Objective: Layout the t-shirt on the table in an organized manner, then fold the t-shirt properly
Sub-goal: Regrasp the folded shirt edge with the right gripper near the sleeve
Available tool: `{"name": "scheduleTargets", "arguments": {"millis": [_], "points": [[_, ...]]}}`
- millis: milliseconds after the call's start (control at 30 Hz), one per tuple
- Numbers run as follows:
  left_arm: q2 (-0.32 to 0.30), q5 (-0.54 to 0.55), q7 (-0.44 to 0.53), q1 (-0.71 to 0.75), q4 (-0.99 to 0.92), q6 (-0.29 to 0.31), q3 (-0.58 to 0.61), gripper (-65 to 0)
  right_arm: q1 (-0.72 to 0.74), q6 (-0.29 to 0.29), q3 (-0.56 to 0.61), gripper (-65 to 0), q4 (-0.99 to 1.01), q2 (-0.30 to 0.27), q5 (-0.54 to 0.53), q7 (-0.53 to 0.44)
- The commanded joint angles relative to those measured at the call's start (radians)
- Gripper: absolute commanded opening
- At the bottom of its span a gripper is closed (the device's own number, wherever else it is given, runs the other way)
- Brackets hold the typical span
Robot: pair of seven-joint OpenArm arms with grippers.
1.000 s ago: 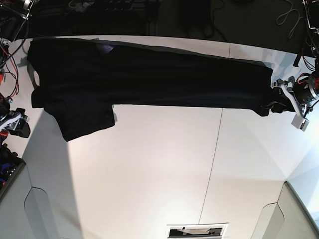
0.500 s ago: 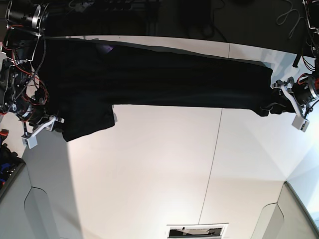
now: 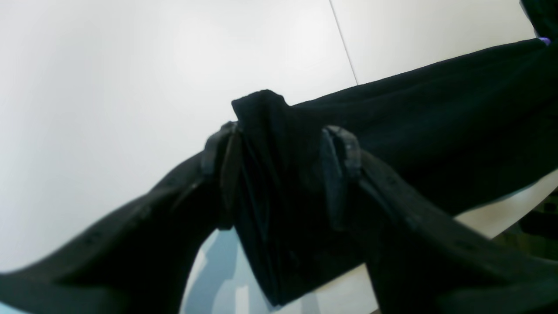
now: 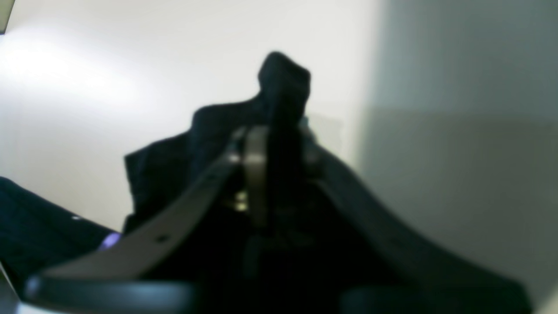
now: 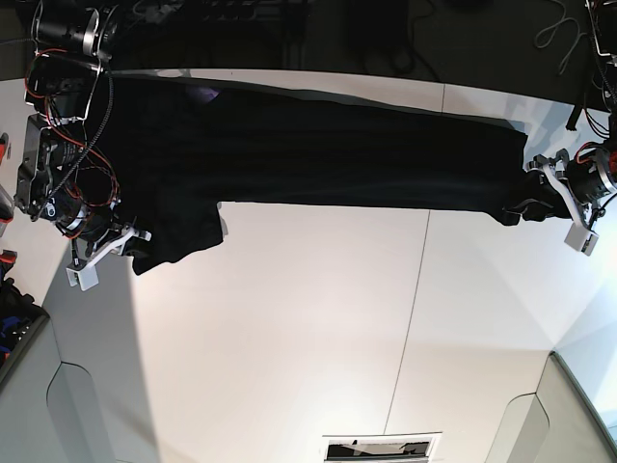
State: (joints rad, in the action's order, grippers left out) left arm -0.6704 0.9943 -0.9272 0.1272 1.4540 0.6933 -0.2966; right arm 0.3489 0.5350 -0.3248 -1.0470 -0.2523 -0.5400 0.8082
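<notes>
The black t-shirt (image 5: 318, 149) lies stretched in a long band across the far side of the white table (image 5: 318, 328). A purple patch (image 5: 204, 94) shows near its far edge. My left gripper (image 5: 518, 209) is at the shirt's right end. In the left wrist view the left gripper (image 3: 281, 174) is part open around a bunched fold of the t-shirt (image 3: 436, 131). My right gripper (image 5: 138, 258) is at the hanging sleeve corner on the left. In the right wrist view the right gripper (image 4: 281, 161) is pinched shut on a raised tuft of the t-shirt (image 4: 283, 83).
A thin dark seam (image 5: 416, 289) runs down the table. Cables and dark equipment (image 5: 289, 29) sit beyond the far edge. Grey panels (image 5: 58, 405) stand at both near corners, and a white-framed slot (image 5: 381, 447) is at the near edge.
My right arm swung in from the left, came down to the sleeve corner and closed on the cloth. The left arm and its grip stayed as they were.
</notes>
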Motion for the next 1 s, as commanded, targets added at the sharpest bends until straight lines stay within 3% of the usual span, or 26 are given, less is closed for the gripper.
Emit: {"name": "scheduleTargets", "arguments": {"millis": [0,100,267,367,600,967], "points": [[-0.026,0.03,0.018,-0.011,0.014,0.005,-0.011,-32.8,0.022,0.003,0.0,-62.8,-0.012,-0.013,0.001,0.004],[-0.026,0.038,0.018,-0.011,0.014,0.005,-0.011,-32.8,0.021,0.004,0.0,-65.0,-0.03,-0.014,-0.009,0.038],[-0.026,0.038,0.01,-0.011,0.014,0.005,-0.011,-32.8,-0.012,0.031,-0.01,-65.0,-0.157,-0.014,-0.192,0.179],[-0.028,0.038,-0.001,-0.01,0.014,0.005,-0.011,-32.8,-0.084,0.039,-0.01,-65.0,-0.318,-0.013,-0.245,0.23],[-0.043,0.066,-0.04,-0.01,0.015,0.005,-0.012,-32.8,-0.33,0.039,-0.01,-65.0,-0.689,-0.014,-0.293,0.247],[-0.048,0.108,-0.073,-0.01,0.015,0.005,-0.013,-32.8,-0.646,0.049,-0.041,-65.0,-1.003,-0.014,-0.325,0.246]]}}
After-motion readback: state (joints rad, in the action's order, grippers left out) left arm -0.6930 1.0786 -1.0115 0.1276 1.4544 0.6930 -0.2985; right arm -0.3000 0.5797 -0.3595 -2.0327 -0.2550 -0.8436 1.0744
